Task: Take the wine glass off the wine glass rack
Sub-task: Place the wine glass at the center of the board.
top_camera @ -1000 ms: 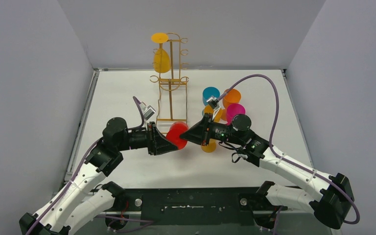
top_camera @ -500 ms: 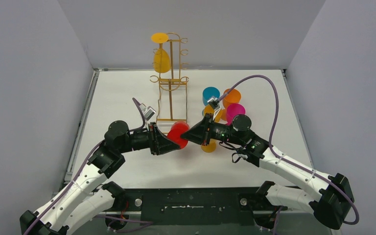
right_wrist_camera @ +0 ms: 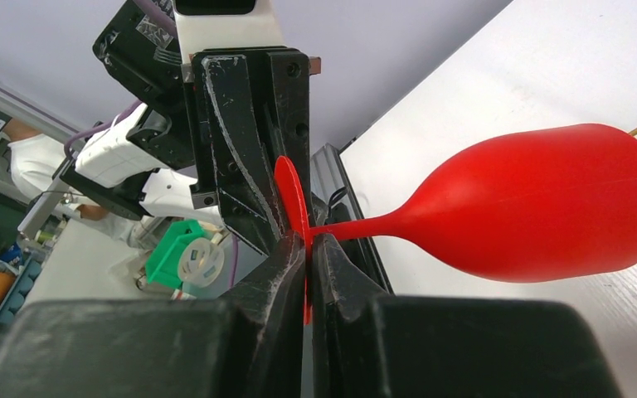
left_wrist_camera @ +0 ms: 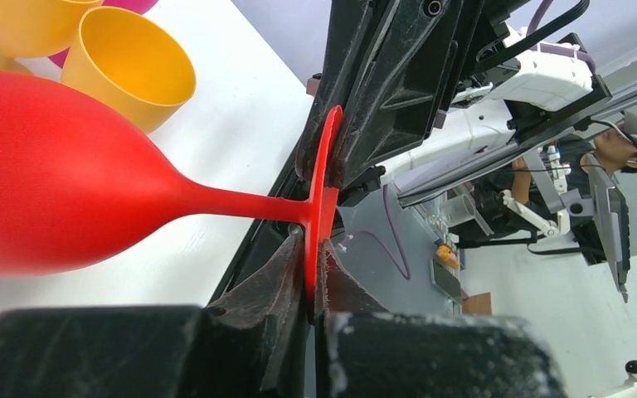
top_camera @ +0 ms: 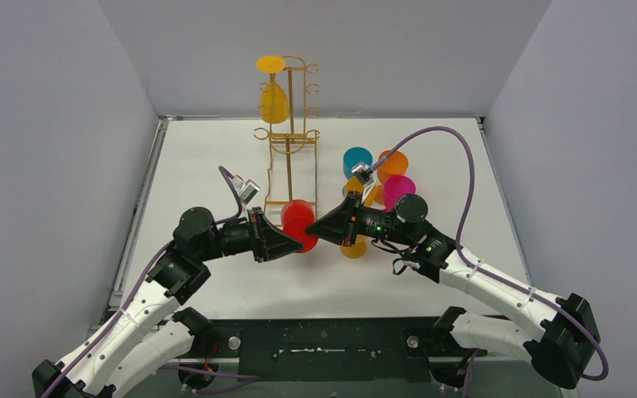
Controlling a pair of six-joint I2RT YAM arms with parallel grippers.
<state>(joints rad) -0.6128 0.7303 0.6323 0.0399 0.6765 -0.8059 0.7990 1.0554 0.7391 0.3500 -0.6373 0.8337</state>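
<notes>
A red wine glass [top_camera: 298, 222] lies on its side in the air just in front of the wine glass rack [top_camera: 291, 143], a gold wire stand. Both grippers pinch its round foot [left_wrist_camera: 324, 186] from opposite edges. My left gripper [left_wrist_camera: 311, 269] is shut on the foot's left rim, and my right gripper [right_wrist_camera: 307, 259] is shut on the other rim [right_wrist_camera: 293, 195]. The red bowl [right_wrist_camera: 547, 203] points toward the rack. A yellow wine glass [top_camera: 273, 101] hangs upside down high on the rack's left side.
Several loose glasses stand right of the rack: blue [top_camera: 357, 159], orange [top_camera: 394, 163], magenta [top_camera: 399, 189] and yellow [top_camera: 353, 247]. Two yellow bowls [left_wrist_camera: 128, 70] show behind the red glass. Grey walls enclose the white table [top_camera: 207, 166].
My left gripper has shut onto the red glass's foot. The red bowl has shifted slightly up and toward the rack. The right arm has held still.
</notes>
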